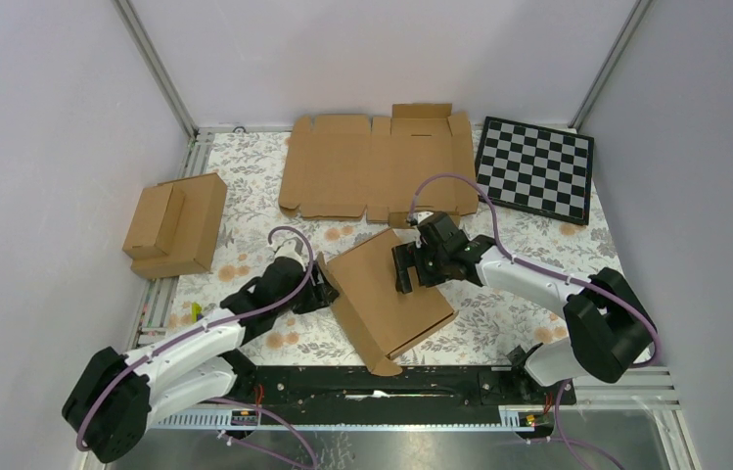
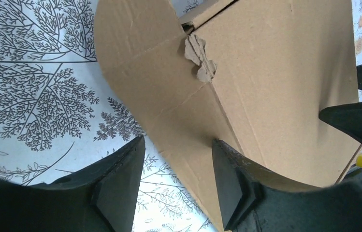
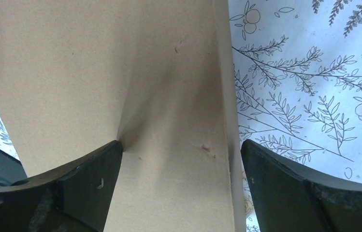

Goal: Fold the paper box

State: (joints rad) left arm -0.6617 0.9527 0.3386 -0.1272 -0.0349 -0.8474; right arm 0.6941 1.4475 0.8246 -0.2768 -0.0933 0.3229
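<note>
Working across from nine o'clock, I see the two joined ready-made boxes (image 1: 174, 227) parked there, out of play. My left arm comes in low from seven o'clock with its forearm nearly flat. The left gripper (image 1: 321, 290) meets the paper box (image 1: 387, 294) at the box's nine o'clock edge. Its fingers (image 2: 121, 188) are spread. The brown side flap (image 2: 169, 121) runs between them, one pad touching the card and the other clear, so nothing is pinched. The box lies skewed at the table's centre, toward six o'clock, lid down. My right arm reaches from five o'clock, elbow raised and wrist tipped onto the lid near the box's one o'clock. The right gripper (image 1: 403, 269) has its jaws wide: one pad dimples the lid, the other hangs just off the edge over the floral cloth (image 3: 304, 87). I judge the step to be seating the lid and tucking that flap. I would ease the right pad's pressure to spare the card and push the flap along its crease, away from the torn notch (image 2: 199, 60). The flat cardboard blank (image 1: 377, 166) lies at twelve and the checkerboard (image 1: 535, 168) at two.
</note>
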